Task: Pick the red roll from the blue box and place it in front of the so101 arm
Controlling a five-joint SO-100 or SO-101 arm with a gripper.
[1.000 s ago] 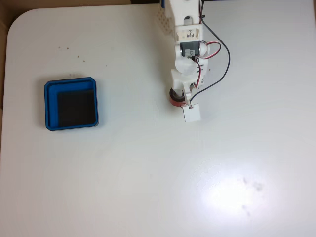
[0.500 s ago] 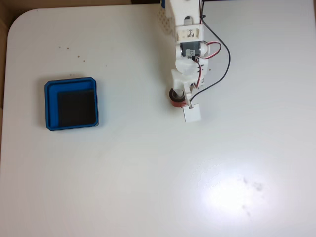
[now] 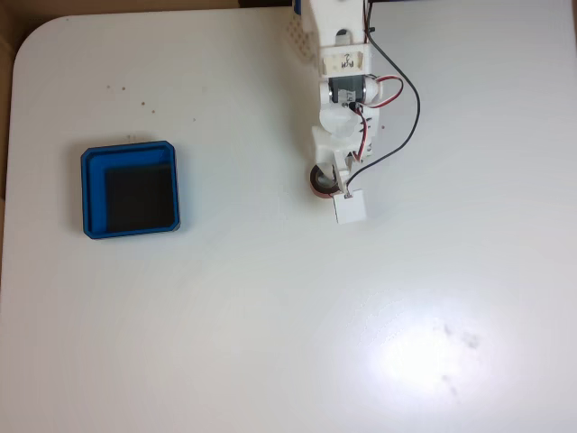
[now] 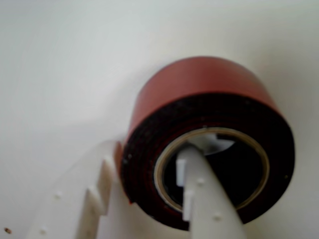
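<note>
In the fixed view the white so101 arm (image 3: 343, 68) reaches down from the top edge. Its gripper (image 3: 328, 183) is slightly open around the red roll's wall, just below the arm's base. The wrist view shows the red roll (image 4: 199, 84) close up, resting on or just above the white table. One finger (image 4: 202, 199) sits inside the roll's core hole and the other finger (image 4: 92, 199) is by its outer left side, with the gripper (image 4: 149, 157) loose around the roll's wall. The blue box (image 3: 87, 194) stands far to the left with a bare black floor.
A white table (image 3: 270, 316) fills the fixed view, with a bright glare patch at lower right. Red and black wires (image 3: 410, 99) loop to the right of the arm. A white square tab (image 3: 352, 208) hangs just below the gripper.
The gripper and roll have barely moved. Slightly less of the roll's red side shows beside the gripper now. The blue box is unchanged.
</note>
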